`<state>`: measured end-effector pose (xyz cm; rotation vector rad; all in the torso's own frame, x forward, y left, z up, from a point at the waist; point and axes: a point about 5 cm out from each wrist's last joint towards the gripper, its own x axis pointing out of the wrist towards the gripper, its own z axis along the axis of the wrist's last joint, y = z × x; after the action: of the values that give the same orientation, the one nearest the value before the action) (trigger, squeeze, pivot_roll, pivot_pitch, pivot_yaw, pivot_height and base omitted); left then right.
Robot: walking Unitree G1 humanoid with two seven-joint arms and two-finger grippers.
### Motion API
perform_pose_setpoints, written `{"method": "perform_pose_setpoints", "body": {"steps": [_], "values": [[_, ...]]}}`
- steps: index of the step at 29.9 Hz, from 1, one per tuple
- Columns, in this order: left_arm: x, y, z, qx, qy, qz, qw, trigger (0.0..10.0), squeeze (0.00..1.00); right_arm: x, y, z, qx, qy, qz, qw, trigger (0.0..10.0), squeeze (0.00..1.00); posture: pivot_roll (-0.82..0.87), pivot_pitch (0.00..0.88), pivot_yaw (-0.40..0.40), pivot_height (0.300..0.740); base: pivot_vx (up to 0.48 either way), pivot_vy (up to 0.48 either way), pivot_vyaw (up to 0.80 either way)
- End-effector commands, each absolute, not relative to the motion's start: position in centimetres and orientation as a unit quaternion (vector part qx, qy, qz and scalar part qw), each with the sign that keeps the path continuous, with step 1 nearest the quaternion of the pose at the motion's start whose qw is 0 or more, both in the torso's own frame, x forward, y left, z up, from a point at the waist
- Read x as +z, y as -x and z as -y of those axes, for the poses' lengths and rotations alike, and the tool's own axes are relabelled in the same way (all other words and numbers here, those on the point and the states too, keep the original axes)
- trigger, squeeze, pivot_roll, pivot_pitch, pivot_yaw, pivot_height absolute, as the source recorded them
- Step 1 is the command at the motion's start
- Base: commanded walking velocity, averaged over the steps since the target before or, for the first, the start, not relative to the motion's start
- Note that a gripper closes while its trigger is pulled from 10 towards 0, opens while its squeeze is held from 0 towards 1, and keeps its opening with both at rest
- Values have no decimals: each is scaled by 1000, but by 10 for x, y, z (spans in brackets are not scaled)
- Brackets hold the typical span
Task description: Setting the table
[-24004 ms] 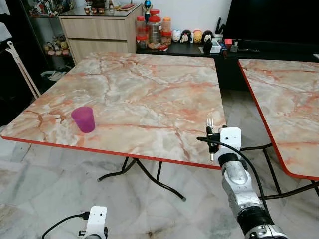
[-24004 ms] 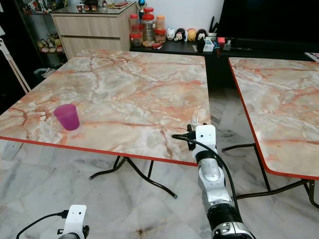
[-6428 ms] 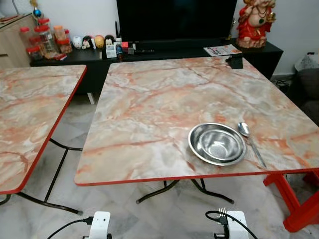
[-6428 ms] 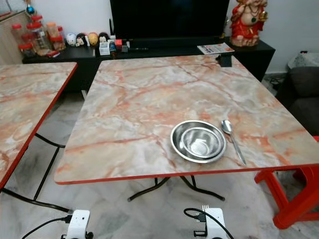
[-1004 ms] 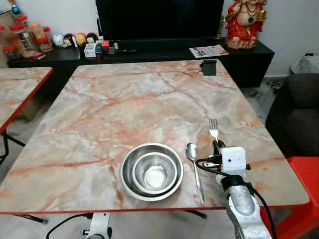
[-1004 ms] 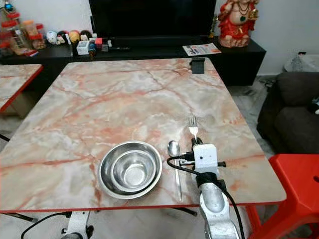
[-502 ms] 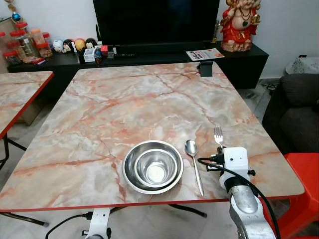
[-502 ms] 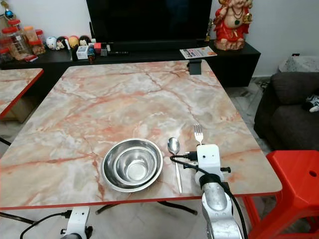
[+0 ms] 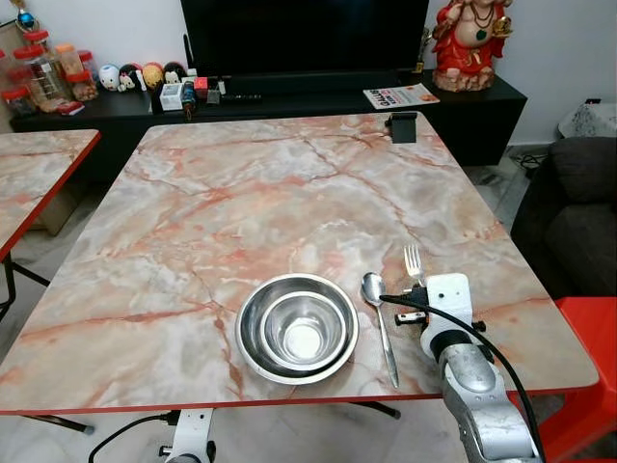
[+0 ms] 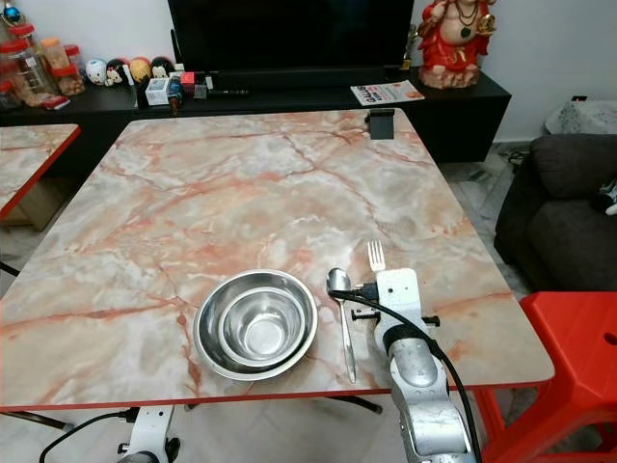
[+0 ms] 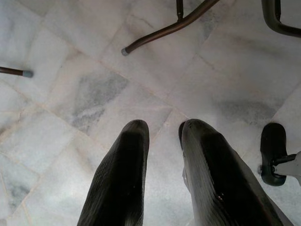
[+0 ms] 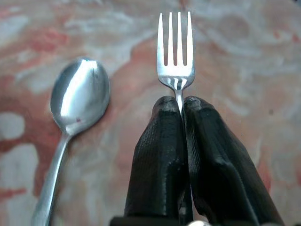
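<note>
Fork (image 12: 175, 56) now lower, beside spoon (image 12: 79, 96); right gripper (image 12: 180, 106) jaws clamp it; table edge (image 9: 289, 397) close.

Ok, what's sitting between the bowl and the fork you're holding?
The spoon lies on the table between the bowl and the fork held in the right gripper, seen from the head views.

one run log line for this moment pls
stage: placing fork | right gripper: shut on fork, over table beside spoon | bowl: left of spoon | left gripper: idle

Right pincer (image 12: 178, 106) reaches forward, fingers pressed together; left pincer (image 11: 162, 129) hangs low, fingers slightly parted.
</note>
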<state>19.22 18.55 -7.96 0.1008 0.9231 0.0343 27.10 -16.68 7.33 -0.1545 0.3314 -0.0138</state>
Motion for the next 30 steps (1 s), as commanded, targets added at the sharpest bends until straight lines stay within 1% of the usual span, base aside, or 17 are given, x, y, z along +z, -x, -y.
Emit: {"method": "perform_pose_setpoints", "body": {"steps": [1,5,9,30], "values": [[-81,-189,-186,14,-49,-454,890,10000,0,80,-269,166,-10,67,-161,985,10000,0,-109,0,30,725,0,0,0],[-81,-189,-186,13,-49,-454,890,10000,0,81,-268,164,-6,63,-163,985,10000,0,-113,0,32,725,0,0,0],[-81,-189,-185,10,-50,-455,889,10000,0,79,-267,160,-10,57,-189,980,10000,0,-115,0,36,725,0,0,0],[-82,-188,-187,7,-51,-458,888,10000,0,65,-263,158,-25,49,-228,972,10000,0,-107,0,44,725,0,0,0]]}}
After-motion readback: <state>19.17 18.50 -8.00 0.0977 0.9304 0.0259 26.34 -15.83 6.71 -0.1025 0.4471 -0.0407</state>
